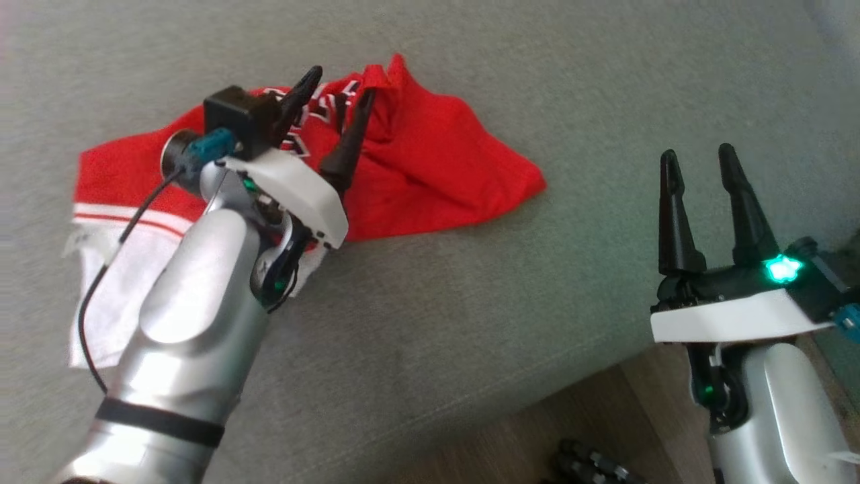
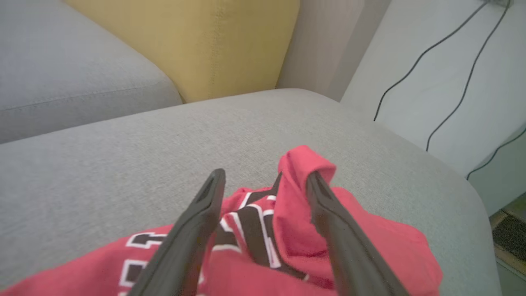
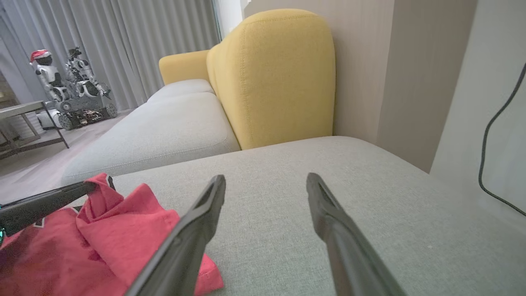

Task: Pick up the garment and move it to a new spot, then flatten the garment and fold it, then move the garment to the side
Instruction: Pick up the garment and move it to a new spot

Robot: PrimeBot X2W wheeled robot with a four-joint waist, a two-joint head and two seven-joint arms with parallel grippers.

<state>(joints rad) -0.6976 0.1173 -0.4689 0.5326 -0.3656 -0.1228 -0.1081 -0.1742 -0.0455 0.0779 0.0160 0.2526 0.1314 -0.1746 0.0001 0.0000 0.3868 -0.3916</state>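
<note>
Both grippers stand with jaws apart: the left gripper (image 1: 341,82) sits over the crumpled red fabric jersey (image 1: 430,168) lying on the grey woven sofa cushion (image 1: 470,302), a raised fold touching it; the right gripper (image 1: 697,152) hovers well aside, empty

Silver forearms (image 1: 195,296), white wrist plates (image 1: 295,188), long black tapered fingers on left gripper (image 1: 341,82) and right gripper (image 1: 697,152). Left wrist had a black camera block (image 1: 235,121), teal connector (image 1: 211,144), black cable (image 1: 101,282) and a black band (image 1: 158,420) round the forearm. Right wrist showed a green LED (image 1: 783,269).
</note>
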